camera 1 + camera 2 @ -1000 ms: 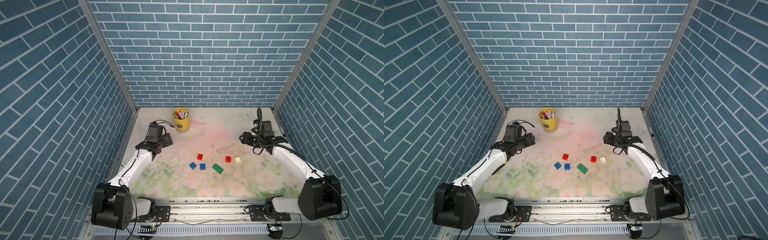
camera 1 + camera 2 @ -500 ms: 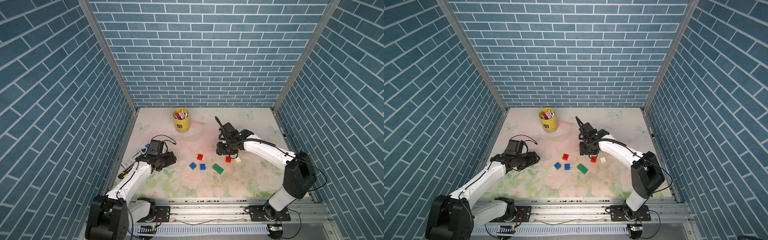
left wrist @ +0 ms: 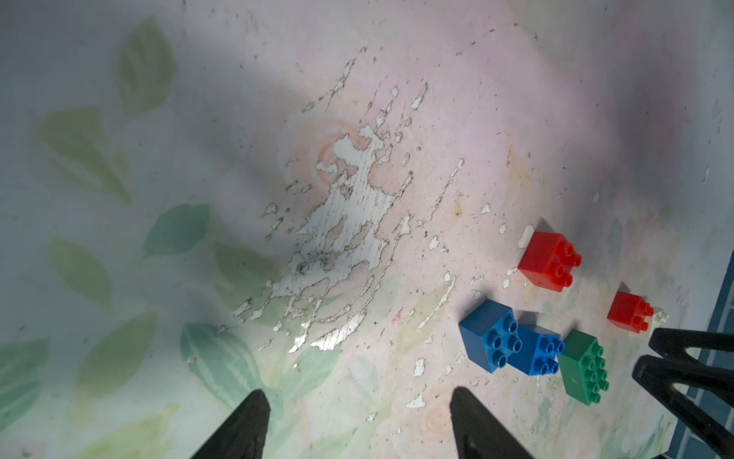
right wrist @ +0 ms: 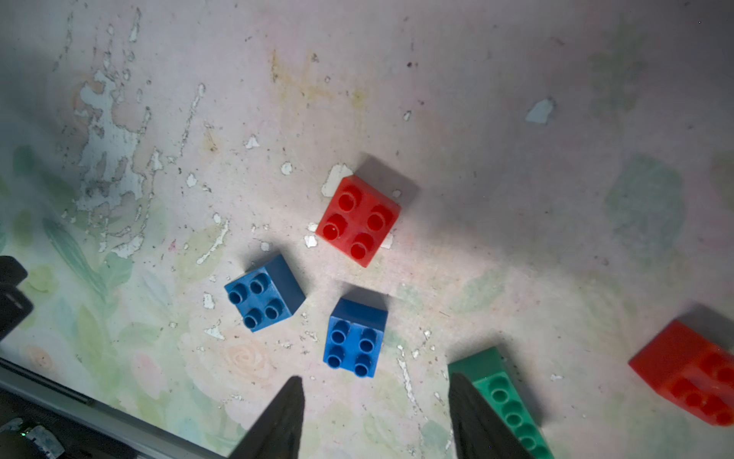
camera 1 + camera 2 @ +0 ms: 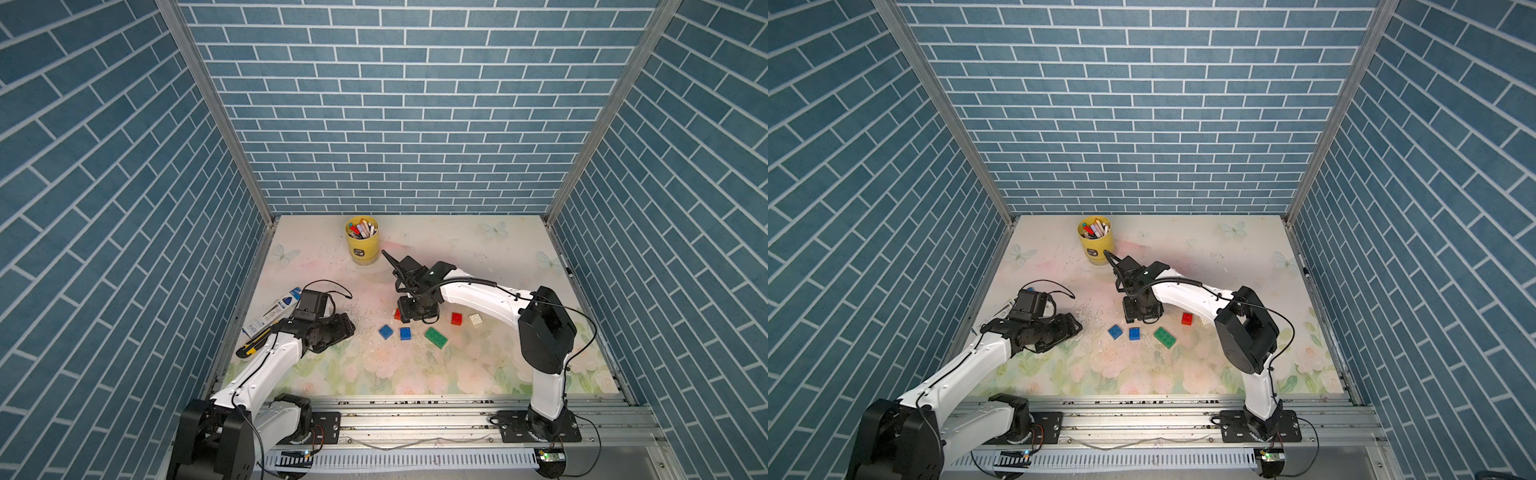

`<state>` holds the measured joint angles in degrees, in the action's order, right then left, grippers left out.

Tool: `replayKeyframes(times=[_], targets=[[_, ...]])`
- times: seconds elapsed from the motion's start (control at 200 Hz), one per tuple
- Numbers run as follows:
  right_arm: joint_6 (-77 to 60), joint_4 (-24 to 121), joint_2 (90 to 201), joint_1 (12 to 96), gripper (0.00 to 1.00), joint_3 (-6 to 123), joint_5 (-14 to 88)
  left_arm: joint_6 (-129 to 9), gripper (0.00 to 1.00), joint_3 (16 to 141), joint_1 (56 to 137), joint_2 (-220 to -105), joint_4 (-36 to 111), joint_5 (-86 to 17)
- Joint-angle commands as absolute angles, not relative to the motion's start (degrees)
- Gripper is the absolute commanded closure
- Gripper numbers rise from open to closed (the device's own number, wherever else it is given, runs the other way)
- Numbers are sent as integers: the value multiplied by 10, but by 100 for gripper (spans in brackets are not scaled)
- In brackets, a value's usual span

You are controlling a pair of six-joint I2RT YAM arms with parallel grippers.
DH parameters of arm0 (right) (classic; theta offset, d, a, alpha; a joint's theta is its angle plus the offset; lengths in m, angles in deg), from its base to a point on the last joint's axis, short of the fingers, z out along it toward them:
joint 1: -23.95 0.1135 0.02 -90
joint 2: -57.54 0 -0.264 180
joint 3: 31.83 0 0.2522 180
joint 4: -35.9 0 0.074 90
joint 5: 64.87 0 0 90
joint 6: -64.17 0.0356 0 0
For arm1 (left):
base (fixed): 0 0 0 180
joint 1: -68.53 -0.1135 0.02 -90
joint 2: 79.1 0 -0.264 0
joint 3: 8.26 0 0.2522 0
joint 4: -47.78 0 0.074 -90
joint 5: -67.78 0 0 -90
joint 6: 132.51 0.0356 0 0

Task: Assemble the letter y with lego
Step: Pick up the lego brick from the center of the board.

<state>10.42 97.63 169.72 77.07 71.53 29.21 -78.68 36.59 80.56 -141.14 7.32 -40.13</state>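
Six bricks lie loose, studs up, mid mat (image 5: 478,374), none joined, so no Y yet. In a top view they make a rough row: blue brick (image 5: 385,331) at the L end, 2nd blue brick (image 5: 405,333) just beside it (apart, per R wrist view), then green brick (image 5: 435,337) lying diagonal, then red brick (image 5: 456,318) and white brick (image 5: 476,319) close together at the R end. 2nd red brick (image 5: 397,313) sits just behind the blues, half hidden by R gripper (image 5: 417,319), which points down over it. In R wrist view R gripper (image 4: 375,425) has fingers spread w/ only bare mat between, gripping nothing. The 2nd blue brick is just ahead of the gap and the green one is partly behind one finger (image 4: 472,421). L gripper (image 5: 348,328) is low over the mat, L of the row, aimed toward the bricks and clear of them. In L wrist view L gripper (image 3: 357,429) is also wide apart and empty, over a worn patch of mat. Yellow cup (image 5: 362,245) w/ pens stands at the back. A box (image 5: 274,311) and knife (image 5: 253,347) lie at the L mat edge by the L arm.
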Motion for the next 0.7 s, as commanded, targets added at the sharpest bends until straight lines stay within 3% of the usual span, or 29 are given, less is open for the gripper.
replayKeyframes(times=[0.0, 0.695], targets=[[135, 1018, 1727, 777, 41, 738, 284, -791, 25, 360, 809, -1411, 68, -400], [128, 1030, 1803, 798, 43, 770, 322, -789, 25, 350, 809, -1411, 64, -394]])
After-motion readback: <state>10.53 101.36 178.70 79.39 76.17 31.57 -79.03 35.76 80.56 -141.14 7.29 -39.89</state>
